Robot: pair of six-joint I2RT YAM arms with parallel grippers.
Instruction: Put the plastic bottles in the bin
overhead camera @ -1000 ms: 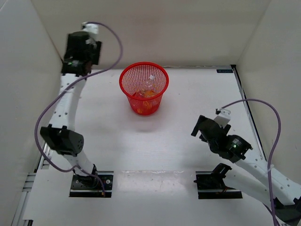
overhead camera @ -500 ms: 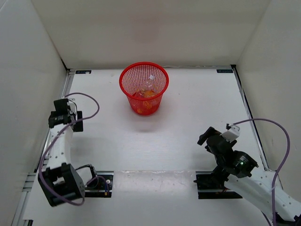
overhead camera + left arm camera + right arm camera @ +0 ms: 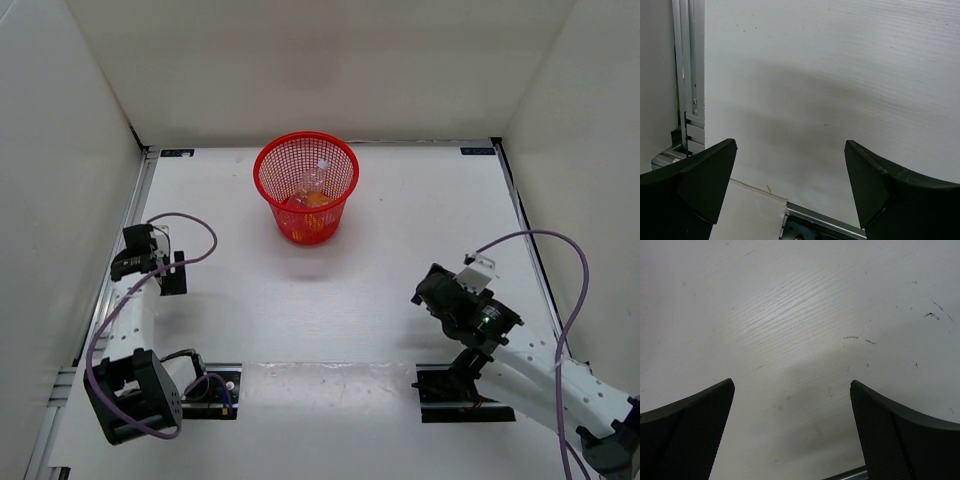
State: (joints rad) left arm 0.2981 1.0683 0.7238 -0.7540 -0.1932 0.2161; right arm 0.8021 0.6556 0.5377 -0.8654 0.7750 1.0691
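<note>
left gripper (image 3: 790, 146) and right gripper (image 3: 792, 383), pulled back toward the near edge, gape wide and empty; plastic bottles (image 3: 312, 198) lie in the bin (image 3: 283, 222) by the far edge: task likely complete.

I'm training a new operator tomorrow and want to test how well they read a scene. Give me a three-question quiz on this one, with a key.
1. True or false: the left claw and the right claw are both open and hold nothing.
2. Where is the orange bottle? A) in the red bin; B) in the left claw; C) in the right claw.
3. Fill in: the number of bottles lying on the bare table is ____.
Key: 1 true; 2 A; 3 zero.
</note>
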